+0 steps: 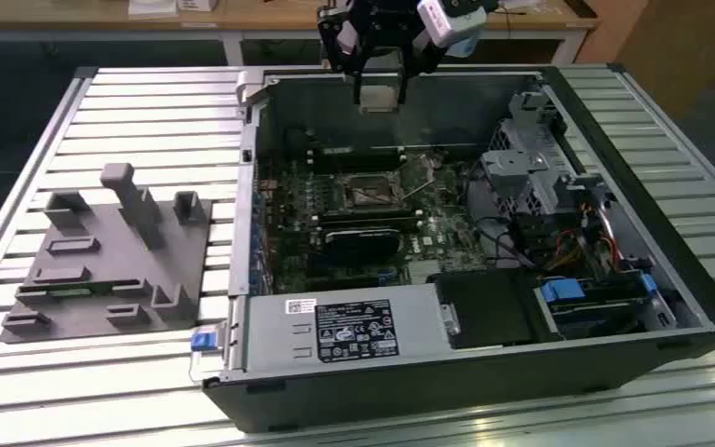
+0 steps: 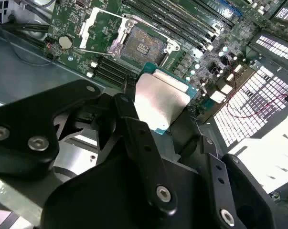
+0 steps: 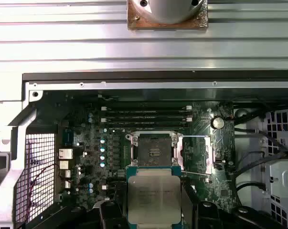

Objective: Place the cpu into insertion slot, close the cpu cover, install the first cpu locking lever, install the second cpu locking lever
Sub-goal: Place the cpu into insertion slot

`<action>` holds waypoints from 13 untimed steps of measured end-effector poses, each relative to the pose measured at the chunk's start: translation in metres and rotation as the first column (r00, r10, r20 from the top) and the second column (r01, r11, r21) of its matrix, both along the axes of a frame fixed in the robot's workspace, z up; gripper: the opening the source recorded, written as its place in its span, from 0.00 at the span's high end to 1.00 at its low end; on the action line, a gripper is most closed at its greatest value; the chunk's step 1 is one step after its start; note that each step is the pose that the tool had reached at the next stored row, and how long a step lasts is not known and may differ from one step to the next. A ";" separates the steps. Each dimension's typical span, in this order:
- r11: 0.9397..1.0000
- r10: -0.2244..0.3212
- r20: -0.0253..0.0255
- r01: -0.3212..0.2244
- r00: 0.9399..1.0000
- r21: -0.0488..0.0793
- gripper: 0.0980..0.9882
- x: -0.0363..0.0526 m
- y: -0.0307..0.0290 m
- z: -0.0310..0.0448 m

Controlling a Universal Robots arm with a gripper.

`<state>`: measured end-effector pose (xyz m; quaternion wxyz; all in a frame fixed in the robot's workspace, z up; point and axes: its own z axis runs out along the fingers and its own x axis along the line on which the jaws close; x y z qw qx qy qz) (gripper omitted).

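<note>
Worktop of slatted metal carries an open case, and the jaws hang above its far wall, clear of everything inside. Below them lies the board. The slot sits on it, well under and ahead of the jaws, bare, with its cover swung open to one side. The cpu is clamped between the jaws, which press on two opposite edges and leave its metal top and green rim showing. It hangs in the air, well apart from the slot.

I judge the cpu light, stiff and flat, with a smooth lid that would slip under a loose pinch, so the edge hold suits it. Its underside and the slot's fine contacts are likely fragile, so it wants to go down level and square, with no push. The cover looks thin and springy, hinged at one side.

Counted: one worktop, one case, one grey fixture far off to the exterior view's left of the jaws, one board, one cover, one slot, one cpu. One thin wire that I take for a lever shows beside the cover; a second I cannot make out for certain.
</note>
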<state>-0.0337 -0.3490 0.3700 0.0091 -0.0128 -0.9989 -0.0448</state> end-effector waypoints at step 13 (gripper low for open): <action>1.000 0.000 0.000 0.000 1.000 0.000 0.51 0.0000 0.0000 -0.0054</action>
